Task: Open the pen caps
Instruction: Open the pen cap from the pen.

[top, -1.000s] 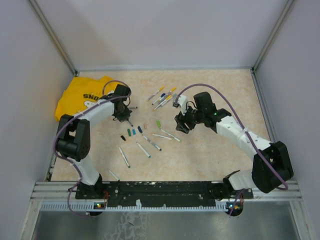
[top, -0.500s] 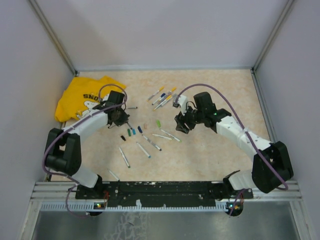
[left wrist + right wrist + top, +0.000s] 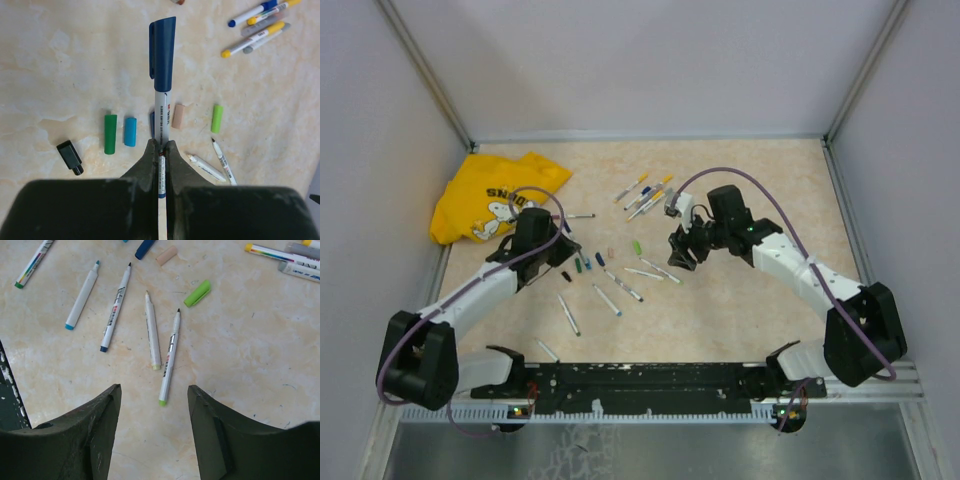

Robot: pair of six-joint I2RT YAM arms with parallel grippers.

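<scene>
My left gripper (image 3: 160,150) is shut on the white barrel of a pen (image 3: 162,117) that points away from it, its dark blue cap (image 3: 162,52) still on. Loose pen caps lie on the table below it: black (image 3: 70,156), green (image 3: 110,134), light blue (image 3: 130,132), beige (image 3: 178,116) and lime (image 3: 217,118). In the top view the left gripper (image 3: 555,250) hangs just left of this row. My right gripper (image 3: 154,395) is open with nothing between its fingers, above two uncapped pens (image 3: 169,357) and near a lime cap (image 3: 197,293).
A yellow shirt (image 3: 490,195) lies crumpled at the back left. Several capped pens (image 3: 645,193) lie in a bunch at the back centre. Uncapped barrels (image 3: 608,298) are scattered toward the near side. Frame posts and walls ring the table.
The left arm has swung back and up from beside the shirt toward the row of caps, carrying the pen. The right arm has not moved.
</scene>
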